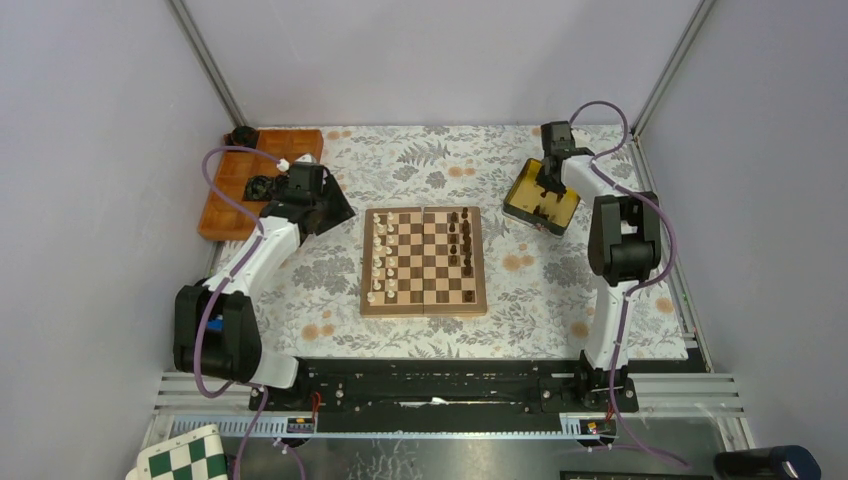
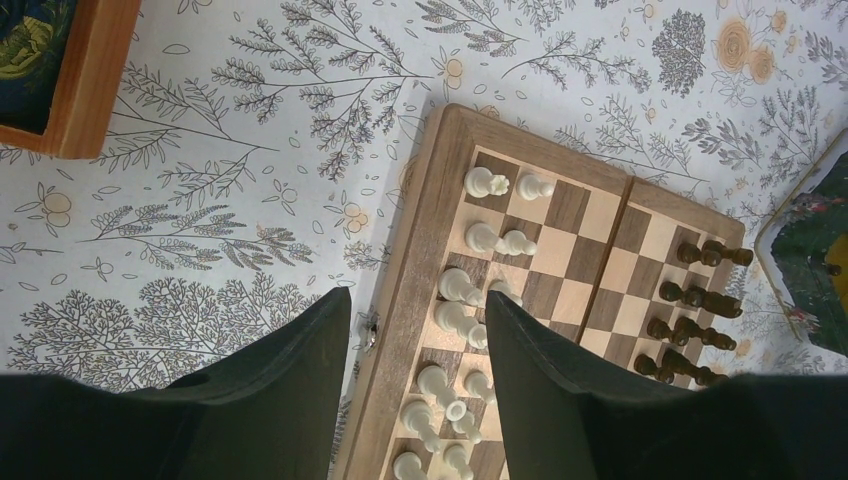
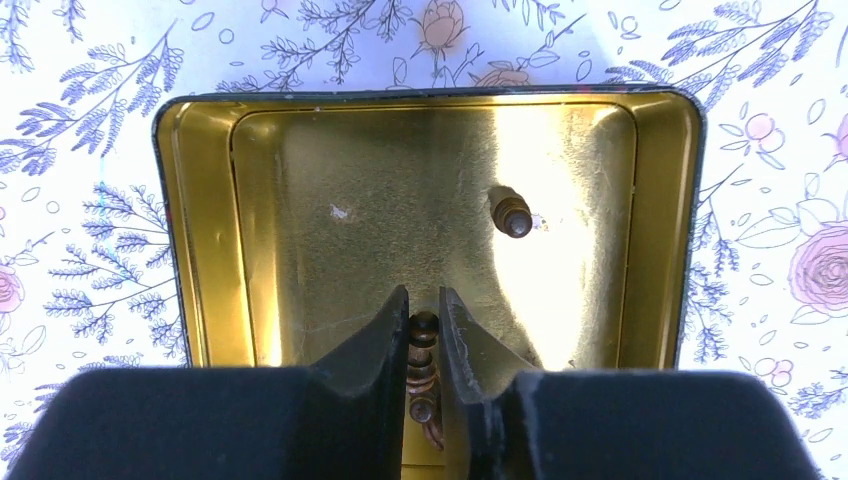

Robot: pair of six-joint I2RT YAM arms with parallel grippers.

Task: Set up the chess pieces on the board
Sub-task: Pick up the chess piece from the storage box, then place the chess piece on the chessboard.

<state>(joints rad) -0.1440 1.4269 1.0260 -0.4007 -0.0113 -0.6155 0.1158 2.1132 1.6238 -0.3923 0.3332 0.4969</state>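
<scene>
Two white arms with black joints rise from the near edge of the table, which wears a pale cloth printed with leaves and flowers. The left arm leans away and inward, and its left pincer hangs above the cloth at the left rim of the square wooden chessboard, fingers apart with nothing between them. The right arm stands tall along the right side and folds back over a gold-lined metal tin. Its right pincer reaches down inside, narrowed around a dark brown turned wooden chessman. A second dark chessman lies loose on the tin's floor, apart from the fingers.

On the board, mid-table, cream-white chessmen line the left columns and dark brown chessmen the right. An orange wooden tray sits at the far left by the grey wall. The tin lies askew just off the board's far right corner. Bare cloth rings the board on every side, narrowest toward the near rail.
</scene>
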